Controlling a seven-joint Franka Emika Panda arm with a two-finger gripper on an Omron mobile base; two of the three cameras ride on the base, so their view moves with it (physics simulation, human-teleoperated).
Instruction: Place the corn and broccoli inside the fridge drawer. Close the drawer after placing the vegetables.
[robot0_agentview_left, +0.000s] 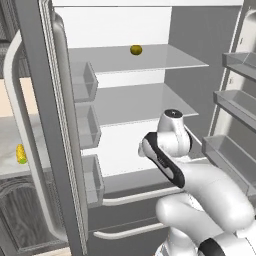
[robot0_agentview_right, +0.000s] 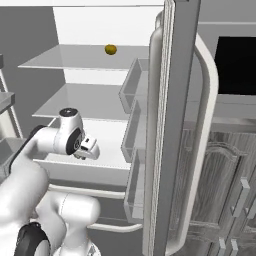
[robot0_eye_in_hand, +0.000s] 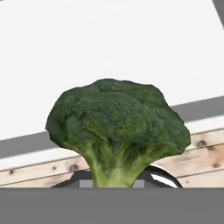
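Close in the hand view, the broccoli (robot0_eye_in_hand: 118, 127) stands dark green on its pale stem, and my gripper is shut on that stem at the bottom edge, its fingertips hidden behind it. My gripper (robot0_agentview_right: 93, 150) hangs over the fridge drawer (robot0_agentview_right: 85, 175), a wide light-grey bin with a white floor. Beyond the broccoli lie that white floor and the grey wall of the fridge drawer (robot0_eye_in_hand: 26, 145). The corn (robot0_agentview_left: 21, 154) lies on the counter to the left, outside the fridge, seen past the open door.
A round yellowish fruit (robot0_agentview_left: 135, 49) sits on the top glass shelf. Both fridge doors stand open, the left door (robot0_agentview_left: 55, 125) and the right door (robot0_agentview_right: 170, 125), each with small bins. Two long bar handles (robot0_agentview_left: 135, 197) cross the lower fronts. Wood flooring (robot0_eye_in_hand: 39, 173) shows below.
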